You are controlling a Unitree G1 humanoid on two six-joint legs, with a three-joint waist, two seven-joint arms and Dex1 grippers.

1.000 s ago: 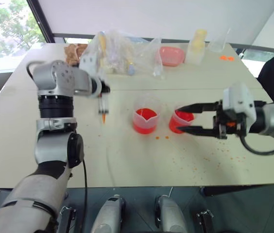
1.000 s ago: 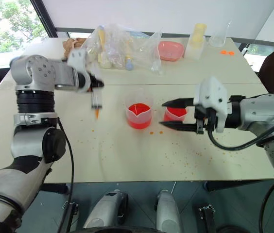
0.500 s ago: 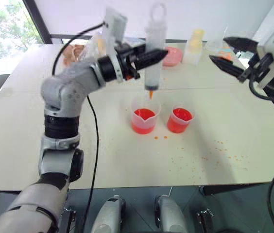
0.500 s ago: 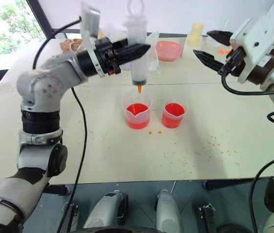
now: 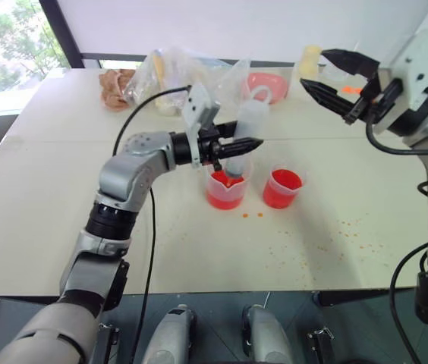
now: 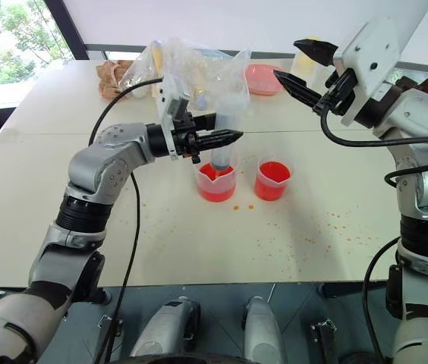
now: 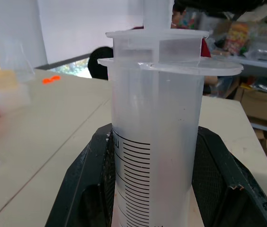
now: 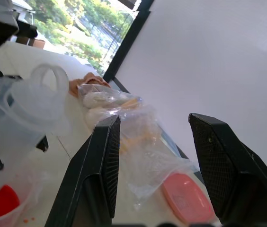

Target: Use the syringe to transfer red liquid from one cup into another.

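My left gripper (image 5: pixel 246 144) is shut on the barrel of the clear syringe (image 5: pixel 247 125), which leans slightly with its plunger ring uppermost. The syringe's lower end reaches down into the wider spouted cup (image 5: pixel 225 191), which holds red liquid (image 5: pixel 224 180). In the left wrist view, black fingers (image 7: pixel 84 189) flank the graduated barrel (image 7: pixel 155 142). The narrower cup (image 5: pixel 282 189) stands just right of the spouted cup and also holds red liquid. My right gripper (image 5: pixel 314 70) is open and raised over the table's back right, with nothing between its fingers (image 8: pixel 100 170).
Clear plastic bags (image 5: pixel 184 76) of small items, a pink dish (image 5: pixel 269 86) and a brown lump (image 5: pixel 115 83) lie along the table's far side. Orange drops (image 5: pixel 350 235) speckle the table right of the cups.
My left gripper carried the syringe from the left to over the spouted cup, then lowered it into the cup. My right gripper rose from beside the narrower cup to the back right.
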